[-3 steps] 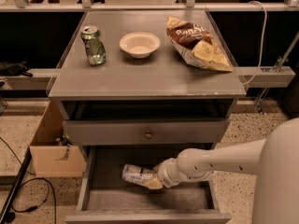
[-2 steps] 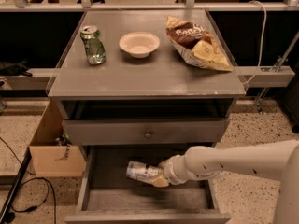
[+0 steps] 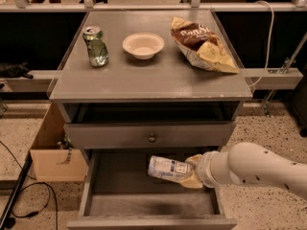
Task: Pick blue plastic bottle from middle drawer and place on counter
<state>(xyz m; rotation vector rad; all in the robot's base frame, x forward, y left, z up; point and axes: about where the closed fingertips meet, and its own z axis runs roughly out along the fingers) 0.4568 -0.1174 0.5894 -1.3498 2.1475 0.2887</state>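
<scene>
The blue plastic bottle (image 3: 167,169) lies sideways in my gripper (image 3: 191,174), lifted above the floor of the open middle drawer (image 3: 144,200). Its label end points left. My white arm comes in from the right, and the yellowish fingers (image 3: 194,178) close around the bottle's right end. The grey counter (image 3: 144,75) is the cabinet's top, well above the gripper.
On the counter stand a dented green can (image 3: 96,46) at the left, a white bowl (image 3: 143,45) in the middle and a chip bag (image 3: 201,44) at the right. A closed drawer front with a round knob (image 3: 152,138) sits just above the bottle. A cardboard box (image 3: 55,150) stands on the floor left.
The gripper has lifted the bottle up and a little to the right, off the drawer floor toward the drawer's back.
</scene>
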